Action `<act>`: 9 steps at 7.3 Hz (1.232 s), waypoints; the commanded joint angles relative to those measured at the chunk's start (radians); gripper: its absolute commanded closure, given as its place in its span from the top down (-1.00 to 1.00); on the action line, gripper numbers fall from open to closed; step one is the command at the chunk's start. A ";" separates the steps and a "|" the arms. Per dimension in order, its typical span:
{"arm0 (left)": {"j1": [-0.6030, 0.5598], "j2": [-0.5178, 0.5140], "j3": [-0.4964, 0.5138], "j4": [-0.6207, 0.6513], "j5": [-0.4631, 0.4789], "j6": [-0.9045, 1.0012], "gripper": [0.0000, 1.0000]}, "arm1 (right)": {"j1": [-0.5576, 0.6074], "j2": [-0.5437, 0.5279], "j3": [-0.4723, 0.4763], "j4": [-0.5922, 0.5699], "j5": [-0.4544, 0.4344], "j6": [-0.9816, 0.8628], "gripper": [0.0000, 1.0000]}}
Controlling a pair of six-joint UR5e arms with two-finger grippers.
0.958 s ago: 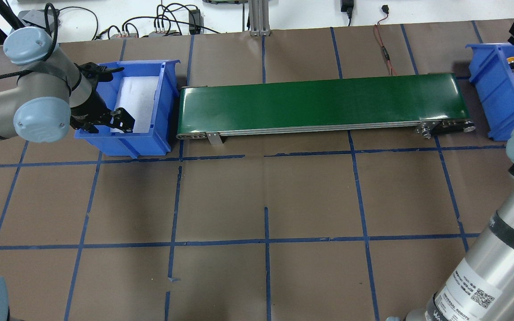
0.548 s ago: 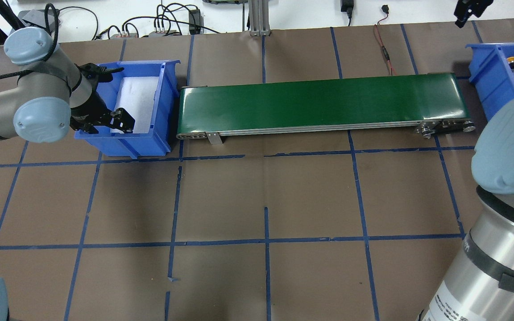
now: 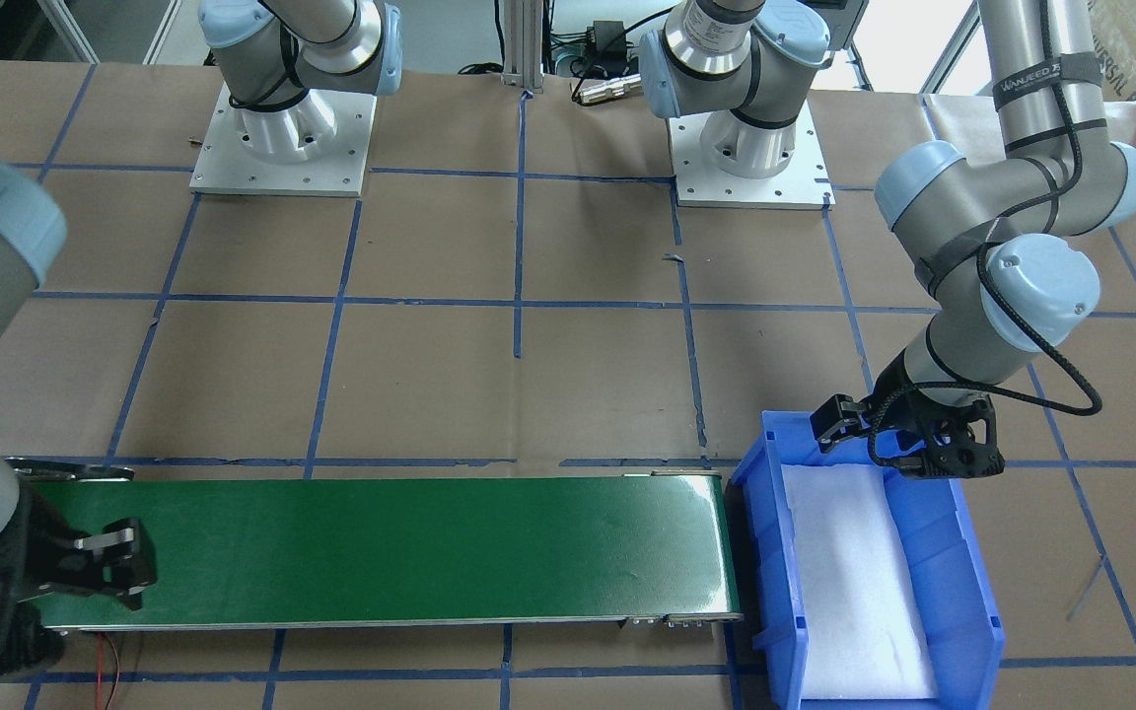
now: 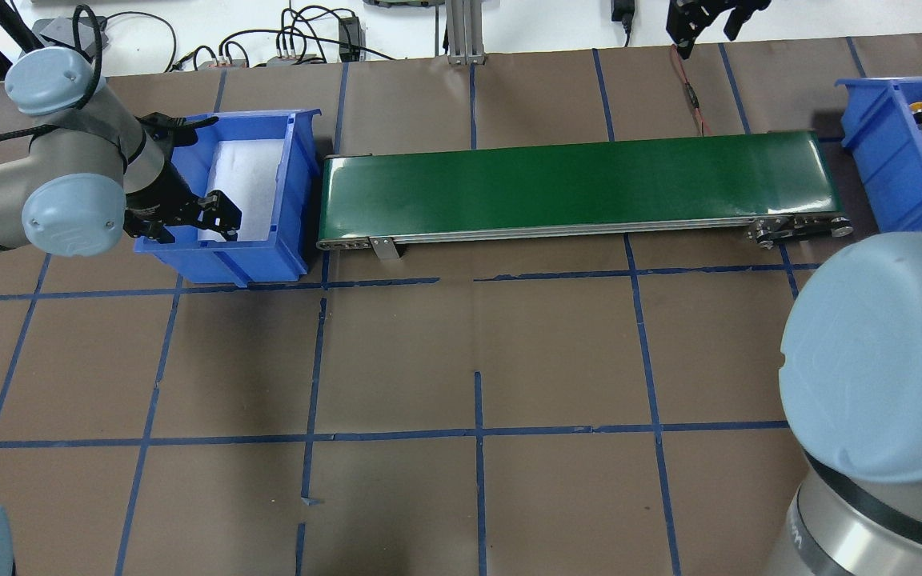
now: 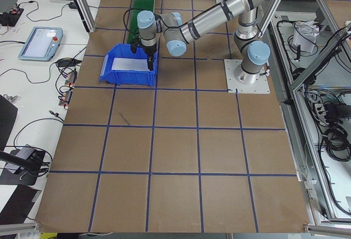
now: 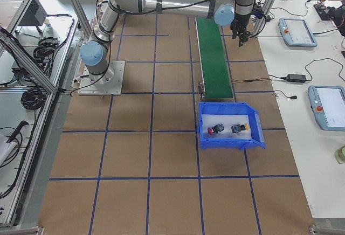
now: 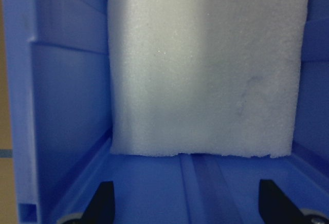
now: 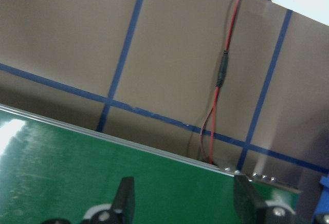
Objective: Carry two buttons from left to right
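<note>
**A:** Red cap and yellow cap: where do they lie?

**B:** Both are in the right bin [image 6: 226, 142], the blue one off the right end of the conveyor belt [image 4: 573, 184]. The red button [image 6: 214, 130] lies nearer the robot. The yellow button [image 6: 240, 129] is near it on the far side, and the two do not touch. Both rest on a white liner.

**A:** And the other container?

**B:** The left bin [image 4: 269, 256], also blue, sits just beside the belt's left end. It holds a white foam pad [image 7: 205, 64] that covers most of its floor.

**A:** What about the tools?

**B:** The left gripper [image 4: 219, 218] hangs inside the left bin, near the wall on the robot's side. Its fingers are spread wide over the bare blue floor at the pad's edge. The right gripper [image 3: 105, 562] hovers above the belt's right end with its jaws parted and only green belt below them. It is well apart from the right bin.

**A:** Anything around them?

**B:** A red cable [image 8: 221, 75] runs over the brown table [image 4: 477, 336] beyond the belt's far edge. The right arm's elbow [image 4: 877, 352] fills the lower right corner of the overhead view, just below the right bin.
</note>
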State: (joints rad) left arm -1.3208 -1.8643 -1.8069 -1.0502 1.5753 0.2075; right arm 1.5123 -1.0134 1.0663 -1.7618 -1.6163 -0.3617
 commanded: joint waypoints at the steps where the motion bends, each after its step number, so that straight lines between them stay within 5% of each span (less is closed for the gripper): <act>1: 0.000 0.002 0.000 -0.005 0.000 -0.017 1.00 | 0.035 -0.118 0.126 0.002 0.080 0.142 0.55; 4: 0.000 0.002 -0.002 -0.016 0.000 -0.043 1.00 | 0.037 -0.319 0.340 0.098 0.108 0.179 0.60; 9: -0.002 0.005 -0.002 -0.017 0.000 -0.043 1.00 | 0.063 -0.523 0.486 0.197 0.109 0.276 0.62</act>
State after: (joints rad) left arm -1.3211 -1.8608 -1.8081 -1.0664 1.5754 0.1642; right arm 1.5740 -1.5001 1.5292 -1.5683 -1.5001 -0.0902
